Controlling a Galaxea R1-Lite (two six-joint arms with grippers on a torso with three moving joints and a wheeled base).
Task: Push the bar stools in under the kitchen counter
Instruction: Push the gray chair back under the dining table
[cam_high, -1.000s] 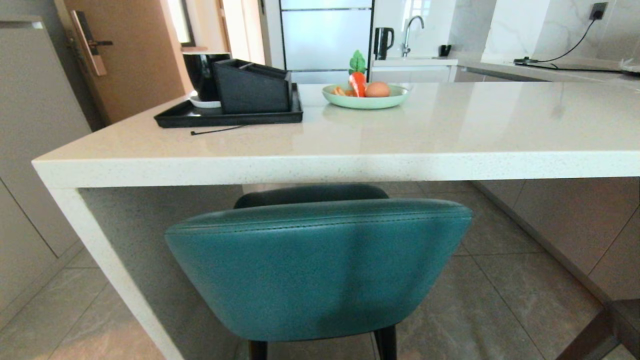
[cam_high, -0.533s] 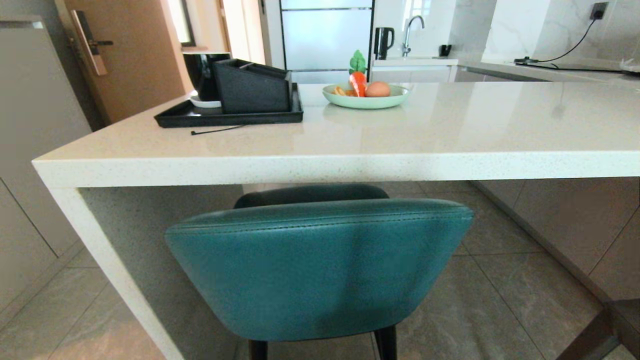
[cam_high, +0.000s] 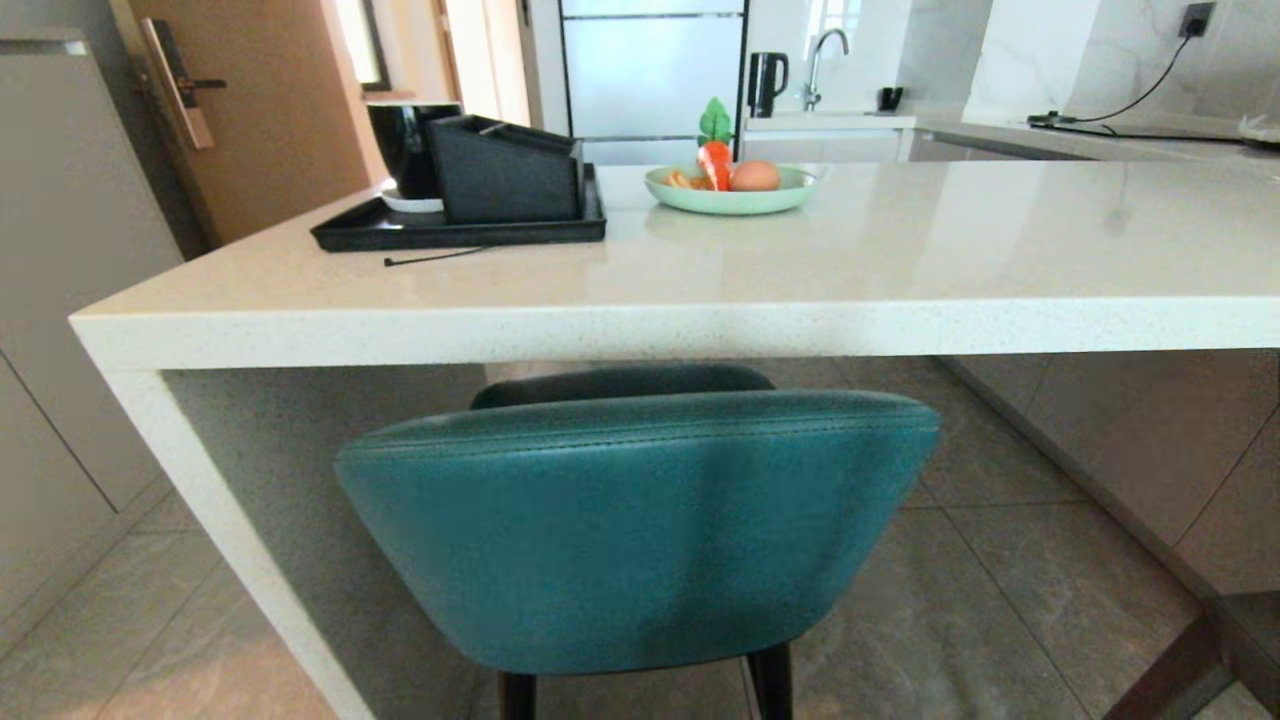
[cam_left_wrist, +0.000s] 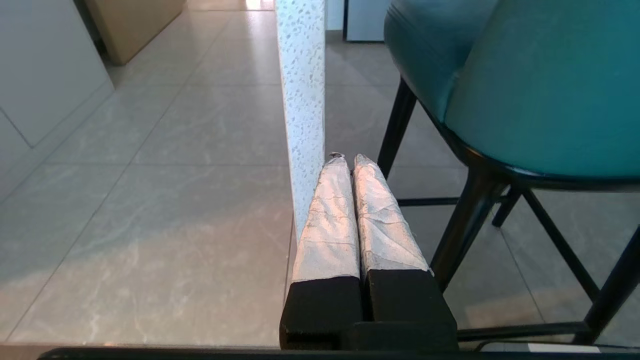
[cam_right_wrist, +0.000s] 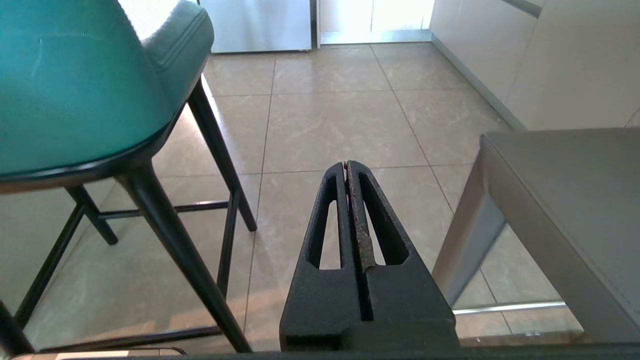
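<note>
Teal stool (cam_high: 640, 530) seemingly part-way under kitchen counter (cam_high: 700, 330); left gripper (cam_left_wrist: 350, 159), right gripper (cam_right_wrist: 346, 164) fingers closed, empty.

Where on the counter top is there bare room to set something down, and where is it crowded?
The kitchen counter is bare along its near edge and across its whole right stretch, right of the green plate. The far left is crowded: black tray with a black box, and a black cable tie before it.
</note>
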